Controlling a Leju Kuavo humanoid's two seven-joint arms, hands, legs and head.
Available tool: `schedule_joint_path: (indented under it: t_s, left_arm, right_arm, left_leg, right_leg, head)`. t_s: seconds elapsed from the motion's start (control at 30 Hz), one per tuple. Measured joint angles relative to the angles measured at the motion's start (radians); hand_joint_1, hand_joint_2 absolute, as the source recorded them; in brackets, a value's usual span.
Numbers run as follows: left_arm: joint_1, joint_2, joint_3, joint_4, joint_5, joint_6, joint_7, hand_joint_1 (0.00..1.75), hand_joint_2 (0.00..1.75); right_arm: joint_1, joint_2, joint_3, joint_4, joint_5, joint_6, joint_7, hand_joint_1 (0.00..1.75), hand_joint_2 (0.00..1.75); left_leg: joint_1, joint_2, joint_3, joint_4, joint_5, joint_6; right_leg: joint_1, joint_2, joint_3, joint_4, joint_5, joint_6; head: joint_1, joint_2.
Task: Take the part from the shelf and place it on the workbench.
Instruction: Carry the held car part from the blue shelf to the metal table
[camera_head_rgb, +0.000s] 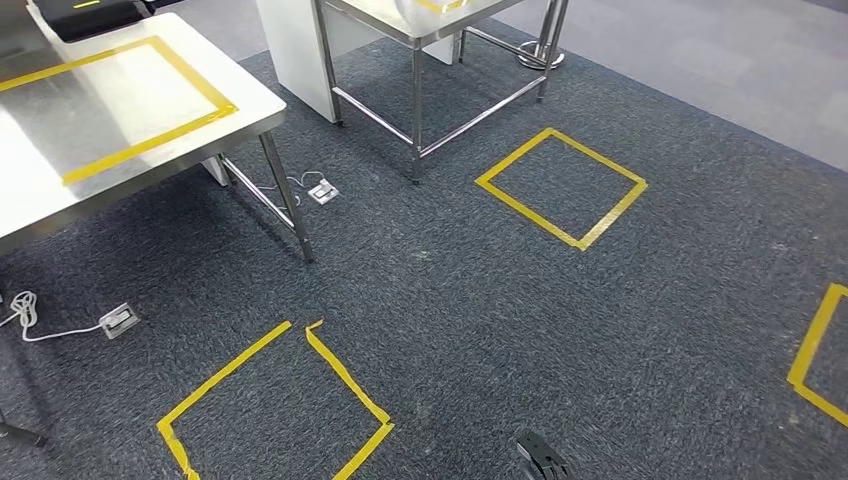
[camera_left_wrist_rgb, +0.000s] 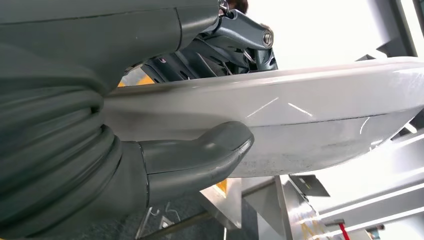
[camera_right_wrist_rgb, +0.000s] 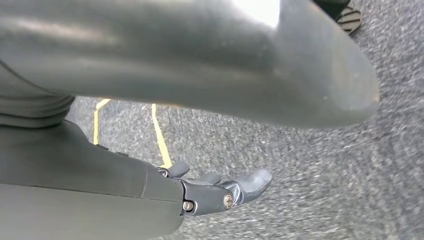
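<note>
grey carpet (camera_head_rgb: 480, 300) with yellow tape squares (camera_head_rgb: 560, 187), steel workbench (camera_head_rgb: 120, 110) at left.
white part (camera_left_wrist_rgb: 300, 125) clamped in left hand (camera_left_wrist_rgb: 165, 100), thumb (camera_left_wrist_rgb: 200, 155) under it, fingers above; right hand (camera_right_wrist_rgb: 200, 150) held nothing, fingers extended over carpet.

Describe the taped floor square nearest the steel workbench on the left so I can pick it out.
Start at the steel workbench at the head view's left edge. On the grey carpet in front of its leg lies a yellow taped square, near a floor socket. Unlike the other taped squares, its far corner is split open.
</note>
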Motion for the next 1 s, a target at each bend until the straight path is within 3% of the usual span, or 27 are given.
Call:
schedule_joint_path:
  t_s: [0.07, 0.13, 0.17, 0.23, 0.3, 0.37, 0.43, 0.47, 0.5, 0.53, 0.63, 0.67, 0.73, 0.77, 0.83, 0.87, 0.93, 0.97, 1.0]
  left_arm:
    - [-0.001, -0.005, -0.001, -0.001, -0.005, 0.005, 0.001, 1.75, 1.75]
    - [-0.006, -0.011, -0.002, -0.002, -0.009, 0.01, 0.004, 1.75, 1.75]
    - [-0.008, -0.014, -0.003, -0.001, -0.011, 0.012, 0.006, 1.75, 1.75]
    - [-0.011, -0.015, -0.005, -0.001, -0.015, 0.015, 0.009, 1.75, 1.75]
    - [-0.017, -0.013, -0.008, 0.002, -0.018, 0.018, 0.01, 1.75, 1.75]
    - [-0.025, -0.014, -0.011, 0.007, -0.019, 0.021, 0.009, 1.75, 1.75]
    - [-0.025, -0.015, -0.014, 0.014, -0.019, 0.025, 0.007, 1.75, 1.75]
    - [-0.023, -0.015, -0.015, 0.017, -0.019, 0.026, 0.007, 1.75, 1.75]
    - [-0.023, -0.015, -0.016, 0.019, -0.02, 0.027, 0.007, 1.75, 1.75]
    - [-0.024, -0.014, -0.017, 0.02, -0.02, 0.027, 0.007, 1.75, 1.75]
    - [-0.032, -0.014, -0.021, 0.02, -0.02, 0.028, 0.005, 1.75, 1.75]
    - [-0.033, -0.013, -0.022, 0.02, -0.02, 0.028, 0.004, 1.75, 1.75]
    - [-0.033, -0.01, -0.023, 0.021, -0.021, 0.028, 0.004, 1.75, 1.75]
    - [-0.034, -0.009, -0.023, 0.021, -0.021, 0.028, 0.004, 1.75, 1.75]
    - [-0.037, -0.01, -0.023, 0.021, -0.02, 0.029, 0.003, 1.75, 1.75]
    - [-0.038, -0.012, -0.024, 0.022, -0.02, 0.03, 0.003, 1.75, 1.75]
    - [-0.037, -0.016, -0.025, 0.024, -0.02, 0.032, 0.003, 1.75, 1.75]
    - [-0.035, -0.018, -0.025, 0.025, -0.02, 0.033, 0.003, 1.75, 1.75]
    - [-0.034, -0.02, -0.026, 0.025, -0.021, 0.034, 0.002, 1.75, 1.75]
  right_arm:
    - [0.0, 0.0, 0.0, 0.0, 0.0, 0.0, 0.0, 0.0, 0.0]
    - [-0.001, 0.0, 0.0, 0.0, 0.001, 0.0, 0.0, 0.0, 0.0]
    - [-0.001, 0.0, 0.0, 0.0, 0.001, 0.0, 0.0, 0.0, 0.0]
    - [-0.003, 0.0, 0.0, 0.0, 0.001, 0.0, 0.0, 0.0, 0.0]
    - [-0.004, 0.001, 0.0, 0.0, 0.001, 0.0, -0.001, 0.0, 0.0]
    - [-0.002, 0.001, 0.0, 0.0, 0.001, -0.001, -0.001, 0.0, 0.0]
    - [0.0, 0.001, 0.0, 0.0, 0.001, -0.002, -0.001, 0.0, 0.0]
    - [0.0, 0.001, 0.0, 0.0, 0.001, -0.002, -0.001, 0.0, 0.0]
    - [-0.001, 0.001, 0.0, 0.0, 0.001, -0.002, -0.001, 0.0, 0.0]
    - [-0.001, 0.001, 0.0, 0.0, 0.001, -0.002, -0.001, 0.0, 0.0]
    - [-0.002, 0.001, 0.0, 0.0, 0.0, -0.002, -0.001, 0.0, 0.0]
    - [-0.002, 0.001, 0.0, 0.0, 0.0, -0.002, -0.001, 0.0, 0.0]
    - [-0.004, 0.001, 0.0, 0.0, 0.0, -0.002, -0.001, 0.0, 0.0]
    - [-0.005, 0.001, 0.0, 0.0, 0.0, -0.002, -0.001, 0.0, 0.0]
    - [-0.005, 0.002, 0.0, 0.0, 0.0, 0.0, -0.002, 0.0, 0.0]
    - [-0.004, 0.002, 0.0, 0.0, 0.0, 0.0, -0.002, 0.0, 0.0]
    - [-0.001, 0.002, 0.0, 0.0, -0.001, 0.0, -0.001, 0.0, 0.0]
    - [-0.001, 0.002, 0.0, 0.0, -0.003, 0.0, 0.001, 0.0, 0.0]
    - [-0.001, 0.002, 0.0, 0.0, -0.006, 0.0, 0.003, 0.0, 0.0]
  left_leg:
    - [0.001, -0.022, -0.002, 0.006, -0.002, -0.007]
    - [0.001, -0.046, -0.01, 0.011, -0.001, -0.021]
    - [0.002, -0.057, -0.013, 0.01, 0.002, -0.029]
    - [0.006, -0.066, -0.019, 0.005, 0.008, -0.044]
    - [0.005, -0.025, -0.036, 0.033, -0.011, -0.054]
    - [0.003, 0.027, -0.085, 0.138, -0.065, -0.059]
    - [0.003, 0.041, -0.135, 0.248, -0.105, -0.063]
    - [0.003, 0.043, -0.141, 0.264, -0.102, -0.063]
    - [0.003, 0.046, -0.128, 0.242, -0.083, -0.062]
    - [0.003, 0.056, -0.098, 0.187, -0.053, -0.059]
    - [-0.01, 0.11, -0.009, 0.024, -0.006, -0.04]
    - [-0.014, 0.115, -0.001, 0.01, -0.009, -0.032]
    - [-0.013, 0.093, -0.001, 0.005, -0.007, -0.018]
    - [-0.011, 0.083, 0.0, 0.003, -0.005, -0.013]
    - [-0.005, 0.064, 0.001, -0.003, -0.001, -0.002]
    - [-0.005, 0.055, 0.001, -0.003, 0.0, 0.001]
    - [-0.004, 0.033, -0.001, -0.002, 0.0, 0.004]
    - [-0.004, 0.022, -0.002, -0.001, 0.0, 0.005]
    - [-0.003, 0.013, -0.002, 0.001, -0.001, 0.004]
  right_leg:
    - [-0.006, 0.032, 0.055, -0.126, 0.067, -0.002]
    - [-0.01, 0.066, 0.09, -0.205, 0.09, -0.004]
    - [-0.008, 0.071, 0.094, -0.213, 0.086, -0.007]
    - [-0.007, 0.05, 0.096, -0.22, 0.092, -0.019]
    - [-0.008, 0.029, 0.1, -0.228, 0.098, -0.033]
    - [-0.006, 0.008, 0.101, -0.231, 0.098, -0.041]
    - [-0.004, -0.015, 0.102, -0.23, 0.096, -0.045]
    - [-0.004, -0.026, 0.102, -0.23, 0.095, -0.045]
    - [-0.003, -0.037, 0.103, -0.229, 0.094, -0.045]
    - [-0.003, -0.047, 0.105, -0.229, 0.092, -0.044]
    - [0.005, -0.076, 0.114, -0.227, 0.082, -0.032]
    - [0.007, -0.085, 0.116, -0.228, 0.08, -0.027]
    - [0.009, -0.1, 0.122, -0.231, 0.075, -0.017]
    - [0.008, -0.091, 0.122, -0.226, 0.069, -0.012]
    - [0.005, -0.046, 0.095, -0.167, 0.031, -0.001]
    - [0.004, -0.023, 0.068, -0.109, 0.002, 0.002]
    - [0.003, -0.006, 0.006, 0.01, -0.041, 0.005]
    - [0.003, -0.004, -0.01, 0.034, -0.038, 0.006]
    - [0.002, -0.004, -0.01, 0.022, -0.016, 0.006]
  head:
    - [0.001, 0.0]
    - [0.0, 0.0]
    - [0.0, 0.0]
    - [0.0, 0.0]
    - [-0.005, 0.0]
    - [-0.01, 0.0]
    - [-0.011, 0.0]
    - [-0.011, 0.0]
    - [-0.011, 0.0]
    - [-0.011, 0.0]
    - [-0.011, 0.0]
    - [-0.01, 0.0]
    - [-0.008, 0.0]
    - [-0.008, 0.0]
    - [-0.005, 0.0]
    - [-0.003, 0.0]
    - [-0.001, 0.0]
    - [0.0, 0.0]
    - [0.001, 0.0]
